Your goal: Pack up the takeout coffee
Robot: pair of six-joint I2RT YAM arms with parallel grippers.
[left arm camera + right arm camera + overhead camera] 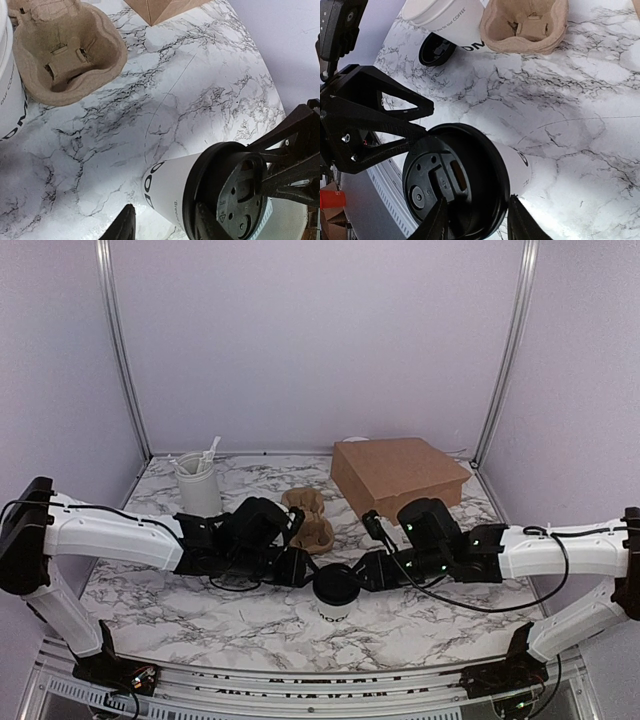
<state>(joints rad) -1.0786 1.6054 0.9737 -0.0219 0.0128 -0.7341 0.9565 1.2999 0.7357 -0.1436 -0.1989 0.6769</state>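
Coffee first: the takeout coffee (335, 595) stood upright on the tabletop (200, 615) at the near middle, its black lid (455, 185) seated, right between your two arms. The left fingers (124, 226) came at it from the left and the right fingers (440, 222) from the right. Both pairs were at lid height and part-spread. One right finger lay over the lid and the other just outside its rim, but you could not tell from these views whether either pair was truly clamped on the cup.

By my reading, packing had barely begun: the cup was capped but not in the carrier. You had yet to lift it and seat it in a well.

Just beyond lay the brown pulp carrier (310, 520), and the wells that showed were empty. The left arm's wrist sat to the left of it and the cup, so that path looked open. Farther left stood a tall white cup (198, 490) holding white cutlery, with a loose black lid (437, 50) beside it. At the far right sat a brown cardboard box (400, 475), well apart.
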